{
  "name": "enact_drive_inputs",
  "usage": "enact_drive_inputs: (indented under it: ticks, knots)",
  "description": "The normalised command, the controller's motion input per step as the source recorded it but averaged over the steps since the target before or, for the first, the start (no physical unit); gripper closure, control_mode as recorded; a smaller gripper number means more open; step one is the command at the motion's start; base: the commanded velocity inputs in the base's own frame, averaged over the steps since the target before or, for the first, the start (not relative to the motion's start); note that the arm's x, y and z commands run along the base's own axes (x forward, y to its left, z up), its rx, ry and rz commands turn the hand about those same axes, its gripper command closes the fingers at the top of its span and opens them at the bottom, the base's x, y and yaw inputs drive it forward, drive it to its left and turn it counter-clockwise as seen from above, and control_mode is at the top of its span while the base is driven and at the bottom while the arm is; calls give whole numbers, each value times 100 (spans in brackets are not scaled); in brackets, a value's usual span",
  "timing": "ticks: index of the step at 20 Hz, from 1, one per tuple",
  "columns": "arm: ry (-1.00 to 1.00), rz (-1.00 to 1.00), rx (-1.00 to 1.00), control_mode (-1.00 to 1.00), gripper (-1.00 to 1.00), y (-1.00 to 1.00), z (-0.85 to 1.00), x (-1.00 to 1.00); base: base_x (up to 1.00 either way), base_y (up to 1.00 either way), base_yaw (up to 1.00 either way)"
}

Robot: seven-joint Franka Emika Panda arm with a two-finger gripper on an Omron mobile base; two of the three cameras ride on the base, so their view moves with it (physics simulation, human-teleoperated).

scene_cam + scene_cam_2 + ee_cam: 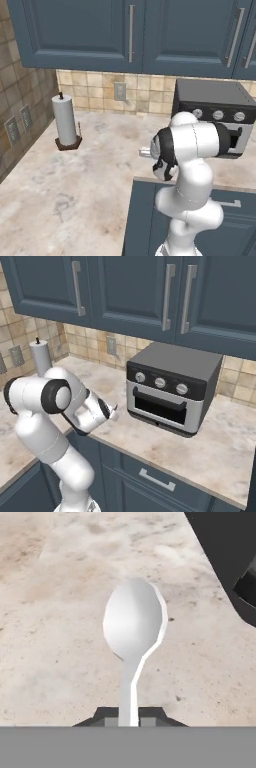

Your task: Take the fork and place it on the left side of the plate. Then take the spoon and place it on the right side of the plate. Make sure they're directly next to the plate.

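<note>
The spoon (134,624) is whitish-silver with a rounded oval bowl. Its thin handle runs down between my two dark fingertips. My gripper (128,717) is shut on that handle and holds the spoon above the beige stone counter (60,637), bowl pointing away from the hand. In the left base view the spoon's bowl (145,152) pokes out to the left of my hand. In the right base view my hand (111,412) hovers over the counter just left of the oven. The fork and the plate are out of view.
A black and silver toaster oven (172,387) stands close on the right, and its dark corner (227,557) fills the hand view's upper right. A paper towel roll (65,122) stands at the back left near the wall. The counter's front edge (150,179) runs under my arm.
</note>
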Motion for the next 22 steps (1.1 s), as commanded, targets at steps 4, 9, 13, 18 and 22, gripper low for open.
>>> enact_drive_inputs:
  ticks: [4, 9, 13, 18, 22]
  knots:
    - [-10, 1, 0, -100, 100, 43, 5, -5, 0, 0, 0]
    - [-17, 2, 0, -100, 100, 29, 44, -16, 0, 0, 0]
    - [-18, 0, 0, -100, 100, 16, 71, -28, 0, 0, 0]
    - [-8, 0, 10, -100, 100, 0, 99, -20, 0, 0, 0]
    - [-1, 1, 15, -100, 100, 0, 100, -14, 0, 0, 0]
